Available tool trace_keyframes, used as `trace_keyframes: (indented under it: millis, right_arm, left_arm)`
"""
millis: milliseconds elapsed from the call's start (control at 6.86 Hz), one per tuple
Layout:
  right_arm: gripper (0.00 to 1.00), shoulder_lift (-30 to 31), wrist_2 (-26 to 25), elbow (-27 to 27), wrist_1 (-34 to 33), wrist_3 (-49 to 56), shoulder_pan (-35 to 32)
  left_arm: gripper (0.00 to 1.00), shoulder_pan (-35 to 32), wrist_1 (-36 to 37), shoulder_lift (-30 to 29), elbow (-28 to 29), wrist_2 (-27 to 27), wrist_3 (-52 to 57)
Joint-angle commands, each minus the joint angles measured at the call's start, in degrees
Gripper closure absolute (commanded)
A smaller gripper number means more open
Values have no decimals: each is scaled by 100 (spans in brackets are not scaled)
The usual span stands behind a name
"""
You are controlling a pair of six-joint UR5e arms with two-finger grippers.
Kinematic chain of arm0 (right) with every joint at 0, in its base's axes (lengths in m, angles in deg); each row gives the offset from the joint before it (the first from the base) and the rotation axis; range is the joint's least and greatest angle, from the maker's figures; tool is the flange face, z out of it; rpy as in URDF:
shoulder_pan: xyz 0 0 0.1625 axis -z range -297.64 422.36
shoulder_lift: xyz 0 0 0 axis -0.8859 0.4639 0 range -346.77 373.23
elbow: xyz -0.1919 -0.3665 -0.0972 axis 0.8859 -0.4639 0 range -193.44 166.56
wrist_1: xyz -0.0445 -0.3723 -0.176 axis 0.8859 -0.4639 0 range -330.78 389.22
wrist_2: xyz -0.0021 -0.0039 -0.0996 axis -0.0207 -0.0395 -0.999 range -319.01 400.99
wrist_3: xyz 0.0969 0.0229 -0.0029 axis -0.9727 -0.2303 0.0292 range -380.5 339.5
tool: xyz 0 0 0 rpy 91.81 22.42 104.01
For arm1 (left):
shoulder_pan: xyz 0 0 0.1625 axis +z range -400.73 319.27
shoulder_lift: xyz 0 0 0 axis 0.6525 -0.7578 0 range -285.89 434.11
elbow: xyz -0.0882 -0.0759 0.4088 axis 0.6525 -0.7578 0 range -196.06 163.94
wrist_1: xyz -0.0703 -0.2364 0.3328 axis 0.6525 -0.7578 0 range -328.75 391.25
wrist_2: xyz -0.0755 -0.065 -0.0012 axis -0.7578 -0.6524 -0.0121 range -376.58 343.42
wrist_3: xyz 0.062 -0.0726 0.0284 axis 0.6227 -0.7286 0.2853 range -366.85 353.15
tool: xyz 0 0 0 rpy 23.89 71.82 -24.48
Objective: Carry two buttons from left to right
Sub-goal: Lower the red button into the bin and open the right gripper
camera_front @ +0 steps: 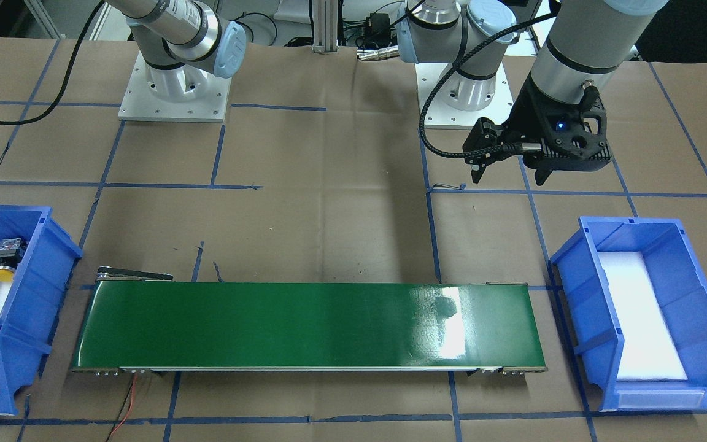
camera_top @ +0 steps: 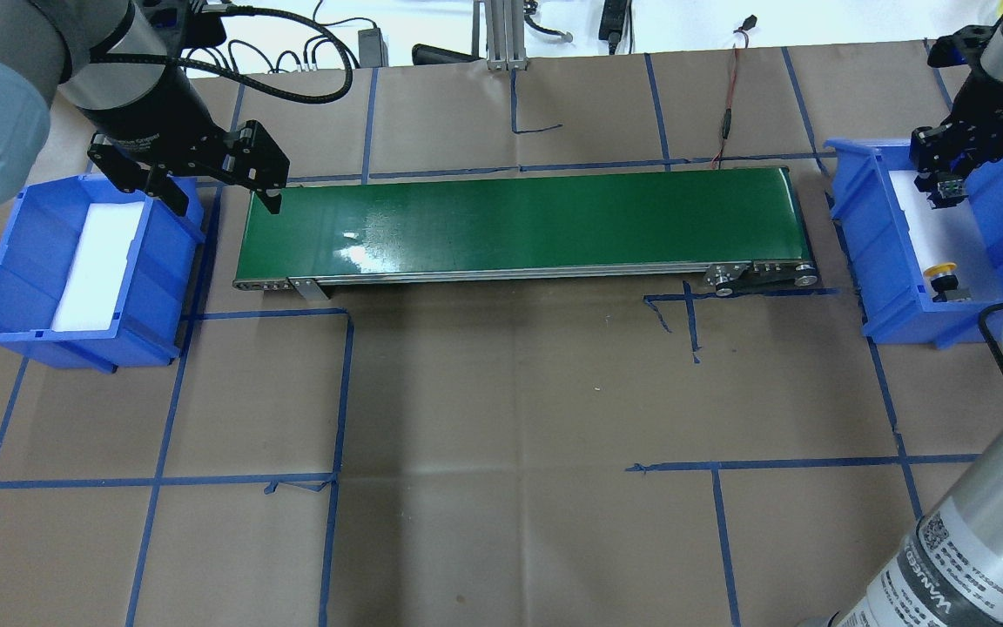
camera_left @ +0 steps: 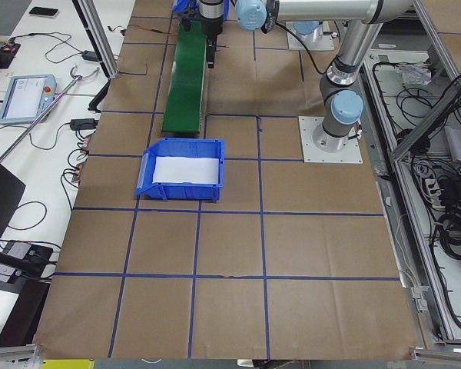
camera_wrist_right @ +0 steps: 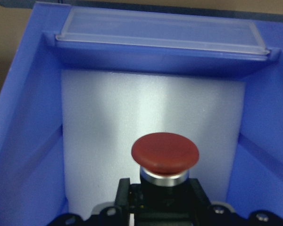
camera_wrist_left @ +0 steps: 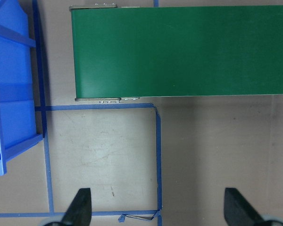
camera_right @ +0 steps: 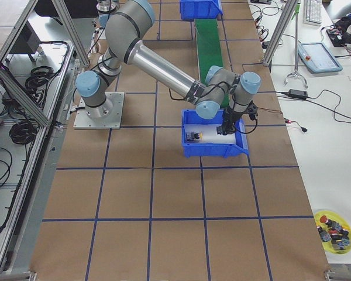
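right wrist-mounted view is showing the right pincer (camera_wrist_right: 164, 202) clamping the red button (camera_wrist_right: 165, 153) by its black body, mushroom cap poking out ahead. the yellow button (camera_top: 939, 271) is lying near that pincer, both inside the blue bin (camera_wrist_right: 28, 122), so neither is looking delivered; the left pincer (camera_wrist_left: 160, 209) is hanging wide open, empty.
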Motion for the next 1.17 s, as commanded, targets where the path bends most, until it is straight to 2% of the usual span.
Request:
trace_keyframes:
  millis: [0, 437, 583, 728, 874, 1020]
  right_arm:
    - [96, -99, 0, 190, -106, 300, 93]
    - [92, -240, -26, 199, -36, 318, 93]
    - [88, -240, -26, 199, -27, 309, 93]
    - [50, -214, 0, 182, -35, 309, 93]
    - [7, -179, -9, 182, -36, 300, 85]
    - [1, -109, -17, 182, -9, 266, 76]
  left_arm:
    - [0, 0, 0, 0, 6, 0, -7]
    - [0, 0, 0, 0, -3, 0, 2]
    - [0, -9, 0, 0, 6, 0, 2]
    - [0, 0, 0, 0, 6, 0, -7]
    - [0, 0, 0, 0, 6, 0, -7]
    - [0, 0, 0, 0, 6, 0, 2]
